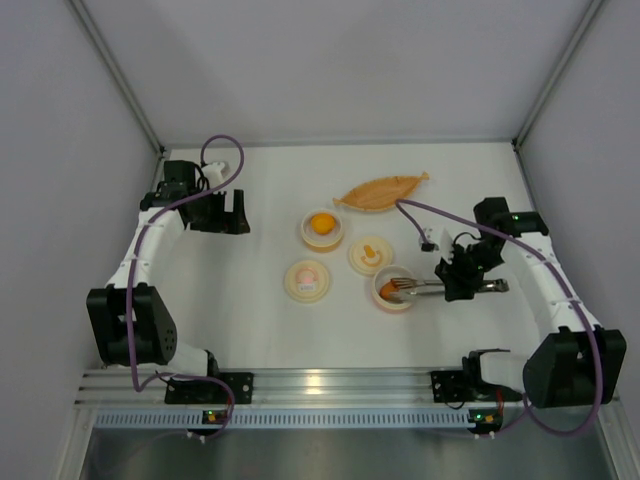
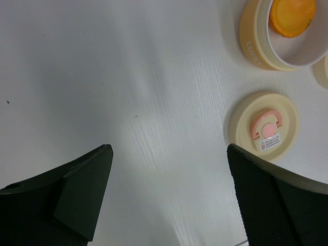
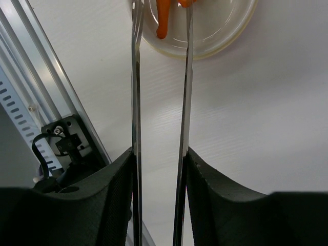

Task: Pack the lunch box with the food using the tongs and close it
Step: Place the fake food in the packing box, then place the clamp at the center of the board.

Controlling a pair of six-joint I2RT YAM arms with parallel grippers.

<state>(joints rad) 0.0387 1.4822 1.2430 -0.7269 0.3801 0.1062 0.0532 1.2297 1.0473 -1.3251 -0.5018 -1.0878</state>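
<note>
Over on the left, the left gripper (image 2: 168, 154) hangs with its jaws spread wide and nothing between them, well away from any food. Just ahead of it in its own wrist view lies the cream lid (image 2: 264, 125) with the pink handle, flat on the table (image 1: 250, 320). Beyond the lid is the back bowl (image 2: 254, 43), and the yellow-orange lump (image 2: 292, 14) sits inside it.

Moving right, there's a cream lid (image 1: 368, 254) with an orange handle (image 1: 369, 249) on it. Behind that, at the far side, sits the long leaf-shaped dish (image 1: 380, 192).

Now the action. The right gripper (image 1: 462, 276) is clamped around the tongs (image 1: 440, 288), one pad on each silver arm. The tongs lie almost straight across the table, joined end out to the right, tips pointing left into the near bowl (image 1: 393, 296). From the right wrist you look down the two arms, a narrow gap between them, and an orange piece (image 3: 162, 20) lies in that bowl between the tips. I can't tell whether the tips are pinching it or only flanking it.

So the piece lies dead ahead along the tongs' own line. The remaining food sits left of the tips and farther back. I'd say the left gripper is the nearer one for all of it.
</note>
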